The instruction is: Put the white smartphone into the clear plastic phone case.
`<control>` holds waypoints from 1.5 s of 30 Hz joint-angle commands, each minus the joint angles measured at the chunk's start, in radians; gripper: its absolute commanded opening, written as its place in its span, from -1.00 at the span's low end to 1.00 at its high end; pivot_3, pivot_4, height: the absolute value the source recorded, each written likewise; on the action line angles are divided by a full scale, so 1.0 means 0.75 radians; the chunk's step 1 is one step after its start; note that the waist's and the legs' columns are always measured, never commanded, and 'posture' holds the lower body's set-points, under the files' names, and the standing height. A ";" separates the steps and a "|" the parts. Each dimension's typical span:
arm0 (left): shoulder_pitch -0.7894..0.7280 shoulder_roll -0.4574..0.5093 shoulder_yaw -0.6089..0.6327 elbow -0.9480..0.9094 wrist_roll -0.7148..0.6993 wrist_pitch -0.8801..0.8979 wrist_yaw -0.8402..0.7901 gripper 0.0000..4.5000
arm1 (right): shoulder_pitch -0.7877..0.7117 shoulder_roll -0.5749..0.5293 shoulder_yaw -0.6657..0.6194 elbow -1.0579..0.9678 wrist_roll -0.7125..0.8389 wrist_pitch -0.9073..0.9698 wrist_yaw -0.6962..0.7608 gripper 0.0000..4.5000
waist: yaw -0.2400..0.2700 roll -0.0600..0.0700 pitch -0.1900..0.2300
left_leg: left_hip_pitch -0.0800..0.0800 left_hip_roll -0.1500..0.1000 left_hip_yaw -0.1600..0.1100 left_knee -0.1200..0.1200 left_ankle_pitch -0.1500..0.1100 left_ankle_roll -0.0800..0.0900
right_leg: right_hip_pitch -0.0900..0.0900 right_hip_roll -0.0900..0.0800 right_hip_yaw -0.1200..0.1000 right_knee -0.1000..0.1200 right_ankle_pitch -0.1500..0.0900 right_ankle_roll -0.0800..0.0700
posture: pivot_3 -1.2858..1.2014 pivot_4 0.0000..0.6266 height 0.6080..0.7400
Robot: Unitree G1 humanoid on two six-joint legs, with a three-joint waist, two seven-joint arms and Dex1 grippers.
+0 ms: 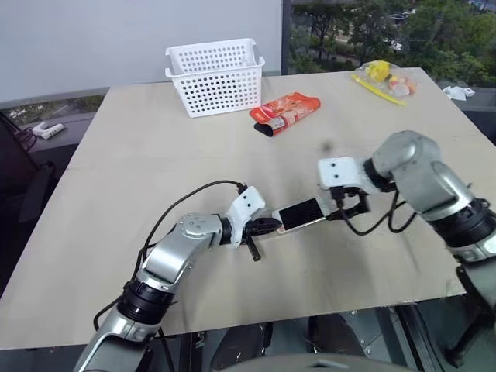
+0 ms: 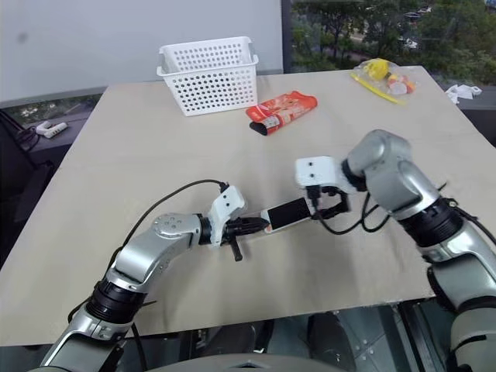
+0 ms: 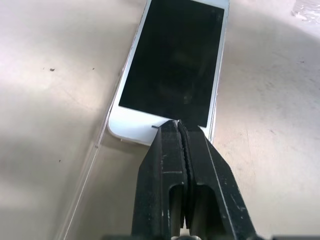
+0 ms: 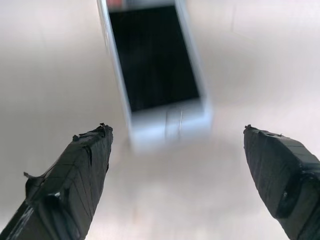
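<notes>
Phone: white smartphone [image 1: 301,214] on table [image 1: 139,155], long axis spanning both grippers | left gripper [image 1: 266,225] clenched at its near end, nearer | right gripper [image 4: 177,150] released, above far end | clear plastic phone case [image 3: 90,165] edge under phone

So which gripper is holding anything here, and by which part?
The left gripper is shut at the near short end of the white smartphone, apparently pinching the clear plastic phone case. The right gripper is open, holding nothing.
</notes>
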 commanded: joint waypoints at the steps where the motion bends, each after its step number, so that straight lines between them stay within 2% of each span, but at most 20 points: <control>1: 0.086 0.027 -0.109 0.144 0.070 0.081 0.004 -1.00 | 0.002 -0.024 0.009 0.036 -0.047 -0.053 -0.043 0.75 | -0.003 0.001 0.000 | 0.000 0.000 0.000 0.000 0.000 0.000 | 0.000 0.000 0.000 0.000 0.000 0.000 | 0.03 -0.52 1.00; 2: 0.084 0.026 -0.110 0.146 0.071 0.080 0.003 -1.00 | 0.007 -0.014 0.025 0.050 -0.062 -0.064 -0.057 0.62 | -0.003 0.003 -0.001 | 0.000 0.000 0.001 0.000 0.000 0.000 | 0.000 -0.001 0.000 0.000 0.000 0.000 | 0.03 -0.52 1.00; 9: 0.077 0.038 -0.113 0.146 0.072 0.077 -0.013 -1.00 | -0.030 0.161 0.144 0.077 -0.133 -0.093 -0.120 -0.93 | -0.001 0.004 -0.001 | -0.001 0.000 0.000 0.000 0.000 0.000 | 0.000 0.000 -0.001 -0.001 0.000 0.000 | 0.03 -0.52 1.00; 10: 0.076 0.040 -0.112 0.146 0.073 0.076 -0.015 -1.00 | -0.034 0.185 0.160 0.067 -0.140 -0.097 -0.119 -0.98 | -0.001 0.004 -0.001 | -0.001 0.000 0.000 0.000 0.000 0.000 | 0.000 0.000 -0.001 -0.002 0.000 0.000 | 0.03 -0.52 1.00; 17: 0.075 0.059 -0.100 0.127 0.072 0.082 -0.014 -1.00 | -0.011 0.306 0.235 -0.050 -0.165 -0.091 -0.076 -0.98 | -0.014 0.004 -0.004 | 0.003 0.004 0.001 -0.004 0.000 0.000 | 0.000 0.002 -0.002 -0.003 0.000 0.000 | 0.03 -0.52 1.00; 33: 0.089 0.116 -0.060 -0.014 0.047 0.136 -0.003 -1.00 | -0.030 0.436 0.250 0.014 -0.239 -0.141 -0.078 -0.98 | -0.076 0.006 -0.008 | 0.009 0.010 0.003 -0.012 -0.002 -0.004 | -0.002 0.004 -0.006 -0.002 0.000 0.000 | 0.03 -0.52 1.00; 45: 0.146 0.195 0.016 -0.138 0.021 0.185 0.022 -1.00 | -0.034 0.491 0.237 0.056 -0.246 -0.179 -0.097 -0.98 | -0.083 0.006 -0.008 | 0.009 0.032 0.005 -0.020 -0.007 -0.013 | -0.010 0.025 -0.001 -0.008 0.005 -0.011 | 0.03 -0.52 1.00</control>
